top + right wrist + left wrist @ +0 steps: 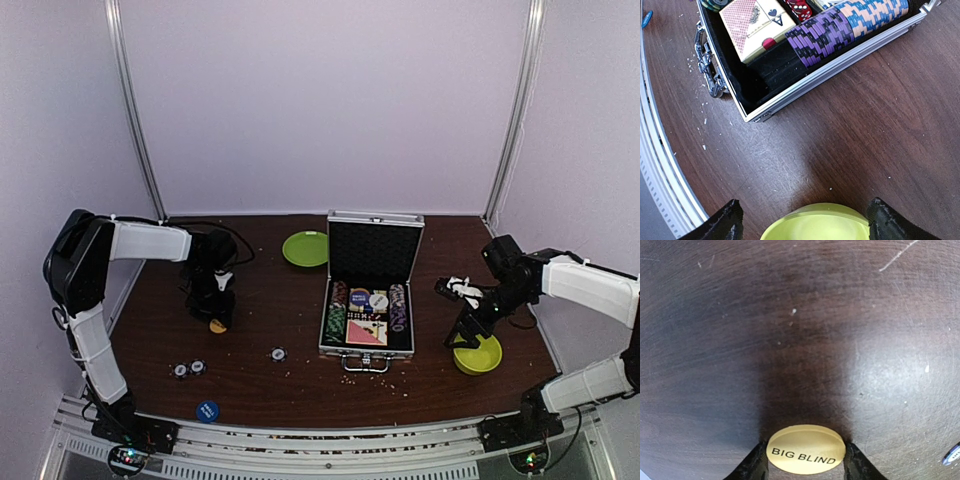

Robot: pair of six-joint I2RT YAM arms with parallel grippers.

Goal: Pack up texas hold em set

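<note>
The silver case (335, 345) stands open at mid-table, lid up, with striped chips (840, 27) and a card deck (752, 25) in its black lining; its near rim (830, 70) shows in the right wrist view. A yellow-orange disc marked BIG BLIND (806, 449) (217, 325) lies flat on the table, left of the case. My left gripper (806, 462) is down over it, with a finger (752, 467) touching each side of the disc. My right gripper (802, 222) hangs open right of the case, nothing between its fingers.
A yellow-green bowl (478, 355) sits under the right gripper, and a flat green plate (305, 248) lies left of the case. Loose chips (189, 369) and another (278, 353) lie near the front. A blue disc (207, 411) rests by the front rail.
</note>
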